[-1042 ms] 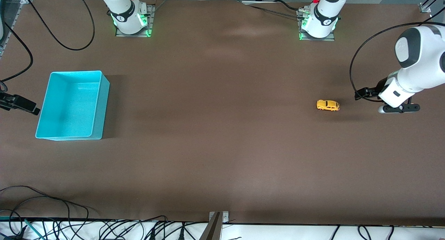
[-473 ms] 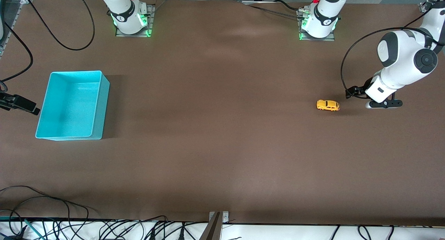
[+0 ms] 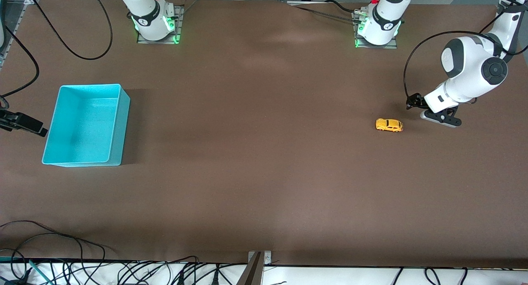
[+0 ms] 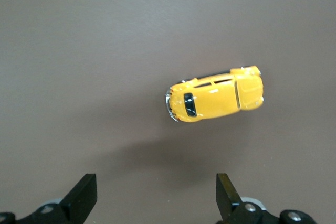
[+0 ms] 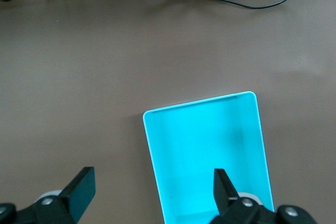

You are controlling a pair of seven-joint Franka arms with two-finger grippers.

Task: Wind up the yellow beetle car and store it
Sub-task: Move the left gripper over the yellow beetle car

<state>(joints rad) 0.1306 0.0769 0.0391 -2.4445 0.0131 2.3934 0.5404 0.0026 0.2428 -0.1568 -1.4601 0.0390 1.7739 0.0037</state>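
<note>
The yellow beetle car [image 3: 389,125] stands on its wheels on the brown table, toward the left arm's end. From above it shows a rounded yellow roof and a dark window [image 4: 215,100]. My left gripper [image 3: 440,118] hangs over the bare table just beside the car, open and empty [image 4: 156,195]. At the right arm's end of the table, my right gripper [image 5: 152,188] waits open and empty over the edge of the turquoise bin [image 5: 199,103]. One of its fingers is over the bin's inside, the other over the table.
The turquoise bin [image 3: 119,124] is empty and stands far from the car. Black cables [image 3: 62,252] trail along the table edge nearest the front camera. More cables [image 3: 82,50] loop by the right arm's base.
The left arm has swung in toward the car, bringing its gripper closer beside it. The car, the bin and the right arm have not moved.
</note>
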